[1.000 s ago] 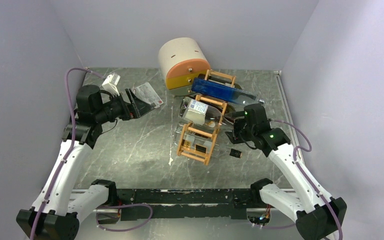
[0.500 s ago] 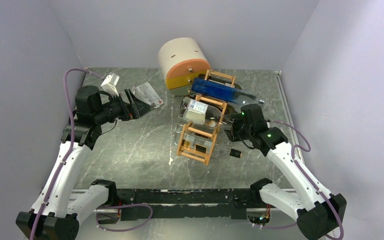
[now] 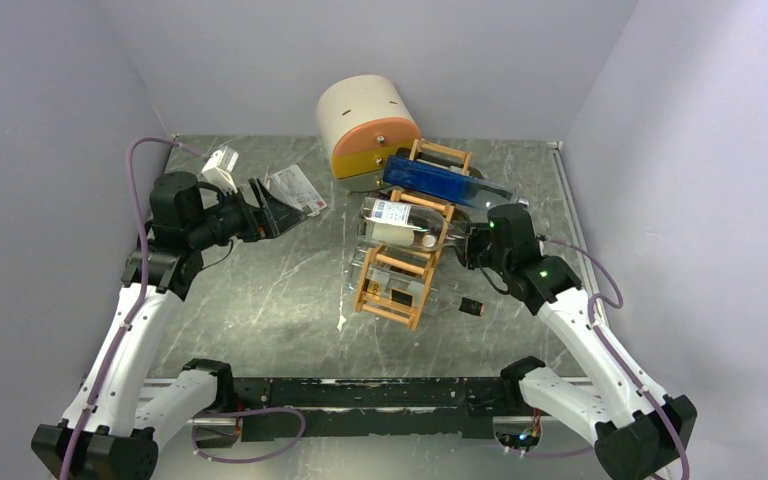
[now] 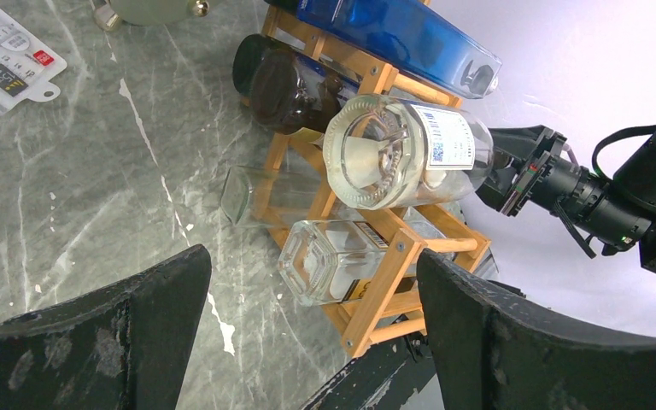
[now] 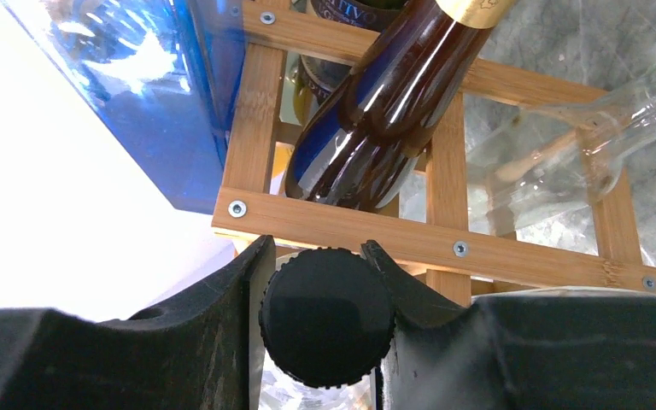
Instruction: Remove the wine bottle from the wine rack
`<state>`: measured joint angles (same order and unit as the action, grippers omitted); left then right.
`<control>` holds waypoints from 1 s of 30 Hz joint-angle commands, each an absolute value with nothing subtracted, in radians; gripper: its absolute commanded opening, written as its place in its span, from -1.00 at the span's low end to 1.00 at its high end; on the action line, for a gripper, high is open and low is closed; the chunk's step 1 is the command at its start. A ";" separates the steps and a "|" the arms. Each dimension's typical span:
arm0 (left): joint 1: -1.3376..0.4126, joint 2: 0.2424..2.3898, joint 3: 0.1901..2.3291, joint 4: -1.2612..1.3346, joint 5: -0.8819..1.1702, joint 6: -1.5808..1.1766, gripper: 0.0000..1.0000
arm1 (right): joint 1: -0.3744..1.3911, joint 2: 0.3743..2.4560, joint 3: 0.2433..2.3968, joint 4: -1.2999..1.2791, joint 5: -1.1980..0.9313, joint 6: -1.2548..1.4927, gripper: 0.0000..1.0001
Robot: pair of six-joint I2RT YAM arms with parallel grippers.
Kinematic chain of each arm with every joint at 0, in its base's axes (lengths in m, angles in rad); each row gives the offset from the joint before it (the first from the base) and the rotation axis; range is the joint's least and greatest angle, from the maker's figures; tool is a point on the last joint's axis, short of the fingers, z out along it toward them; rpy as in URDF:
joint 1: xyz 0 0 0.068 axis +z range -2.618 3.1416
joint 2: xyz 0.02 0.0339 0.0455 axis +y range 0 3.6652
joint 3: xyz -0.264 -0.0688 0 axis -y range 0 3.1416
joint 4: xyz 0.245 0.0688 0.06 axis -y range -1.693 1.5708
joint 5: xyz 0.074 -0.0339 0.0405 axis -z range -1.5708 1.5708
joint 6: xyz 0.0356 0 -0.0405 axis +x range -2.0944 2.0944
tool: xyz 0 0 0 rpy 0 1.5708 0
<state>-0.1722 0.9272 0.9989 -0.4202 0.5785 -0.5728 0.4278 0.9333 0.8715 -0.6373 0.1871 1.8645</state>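
Observation:
The wine rack [image 3: 397,278] is a tan wooden ladder-like frame lying near the table's middle, with several bottles in it. The wine bottle [image 3: 392,222], clear glass with a white label, lies across its upper tier. In the left wrist view the bottle [image 4: 401,152] shows its round base. My right gripper [image 3: 466,245] is shut on the bottle's black screw cap [image 5: 327,316], one finger on each side, right beside the rack's slat [image 5: 350,226]. My left gripper [image 3: 278,207] hangs open to the rack's left, holding nothing [image 4: 312,265].
A blue flat bottle [image 3: 440,182] lies on the rack's far end. A dark bottle [image 5: 384,111] and a square clear bottle [image 4: 325,256] sit in other tiers. A round cream-and-orange box [image 3: 365,125] stands behind. A packet [image 3: 295,188] lies on the table.
My right gripper has moved in toward the rack and shut on the bottle's black cap. The clear bottle has shifted slightly on the rack. The left arm has not moved.

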 commanded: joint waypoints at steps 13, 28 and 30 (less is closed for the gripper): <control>-0.177 0.907 1.014 -0.440 0.556 -0.569 0.86 | 0.440 0.908 0.910 -0.561 0.155 1.664 -0.90; -0.178 0.896 1.020 -0.469 0.519 -0.549 0.87 | 0.440 0.912 0.922 -0.143 0.078 1.260 -1.00; -0.178 0.896 1.022 -0.473 0.514 -0.547 0.87 | 0.440 0.910 0.922 -0.085 0.065 1.203 -1.00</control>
<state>-0.1722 0.9108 0.9993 -0.4568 0.5369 -0.5625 0.4404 0.9318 0.9138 -0.3340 0.0883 1.3521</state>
